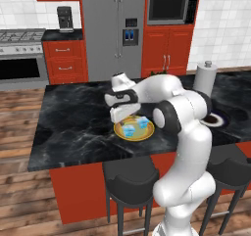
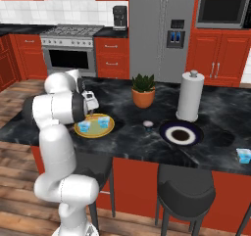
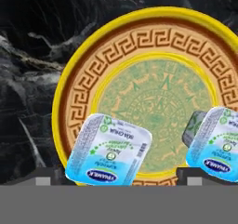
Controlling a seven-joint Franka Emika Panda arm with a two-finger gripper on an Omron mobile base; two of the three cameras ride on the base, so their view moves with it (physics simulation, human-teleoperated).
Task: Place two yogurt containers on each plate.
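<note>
The yellow-orange plate (image 3: pixel 139 46) with a pale green centre lies on the black counter and carries two light-blue yogurt containers. One container (image 3: pixel 109 151) sits between my fingertips; a gap shows on its right side. The other container (image 3: pixel 214 144) lies at the plate's right. My gripper (image 3: pixel 120 176) is open, just above the plate (image 1: pixel 134 132). In the right base view both cups (image 2: pixel 84 126) (image 2: pixel 103 122) rest on that plate (image 2: pixel 94 130). The navy-rimmed plate (image 2: pixel 181 133) is bare. Another yogurt container (image 2: pixel 243 155) stands at the counter's far right edge.
A potted plant (image 2: pixel 143 95) and a paper towel roll (image 2: pixel 190 97) stand behind the plates. A small pale item (image 2: pixel 148 125) lies between the plates; I cannot tell what it is. Black stools (image 2: pixel 186 186) stand under the counter's near edge.
</note>
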